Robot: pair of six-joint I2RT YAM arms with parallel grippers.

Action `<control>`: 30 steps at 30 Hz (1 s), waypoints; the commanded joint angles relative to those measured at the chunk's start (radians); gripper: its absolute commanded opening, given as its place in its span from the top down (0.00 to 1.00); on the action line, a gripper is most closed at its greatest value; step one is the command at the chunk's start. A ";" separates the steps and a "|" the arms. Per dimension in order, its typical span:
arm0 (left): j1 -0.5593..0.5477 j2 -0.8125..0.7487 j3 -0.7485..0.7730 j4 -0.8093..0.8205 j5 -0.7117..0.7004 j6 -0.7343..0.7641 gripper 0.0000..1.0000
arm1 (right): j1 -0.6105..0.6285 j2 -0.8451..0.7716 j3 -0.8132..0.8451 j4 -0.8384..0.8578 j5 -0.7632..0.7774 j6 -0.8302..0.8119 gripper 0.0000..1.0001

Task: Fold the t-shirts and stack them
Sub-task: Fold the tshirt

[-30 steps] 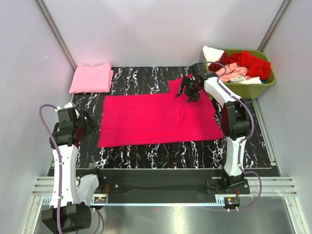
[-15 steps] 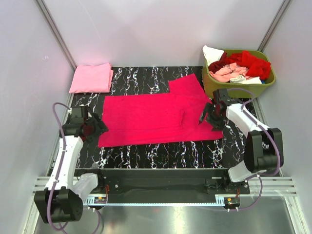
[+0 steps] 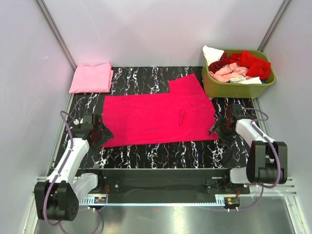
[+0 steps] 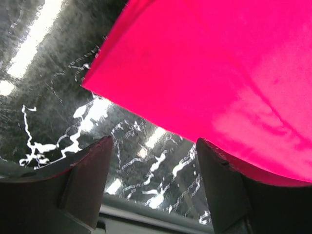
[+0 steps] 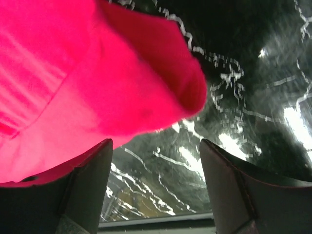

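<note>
A bright magenta-pink cloth t-shirt (image 3: 158, 119) lies spread flat on the black, white-veined table top (image 3: 161, 153), one sleeve pointing toward the far side. The left gripper (image 3: 102, 135) sits low at the shirt's near left corner, the right gripper (image 3: 219, 127) low at its near right corner. Both have their jaws apart and hold nothing.

In the left wrist view the cloth's edge runs slantwise just ahead of the open fingers (image 4: 92, 170). The pink meets the tip of one finger, but contact cannot be judged. In the right wrist view a rounded, doubled-over corner of the shirt (image 5: 97, 73) bulges over the table. Its lower part covers the ground by one finger (image 5: 87, 180), and whether it rests on that finger cannot be told. Both wrist views cut the fingers off at the bottom edge.

A folded light pink t-shirt (image 3: 91, 78) lies at the far left corner. An olive-green plastic basket (image 3: 239, 90) at the far right holds a tangled heap of red (image 3: 251, 61), salmon (image 3: 226, 72) and white (image 3: 212, 51) cloth, where single garments cannot be told apart
</note>
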 commanded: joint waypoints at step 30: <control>0.038 0.021 0.006 0.090 -0.186 -0.048 1.00 | -0.092 -0.007 0.064 -0.004 -0.020 -0.003 1.00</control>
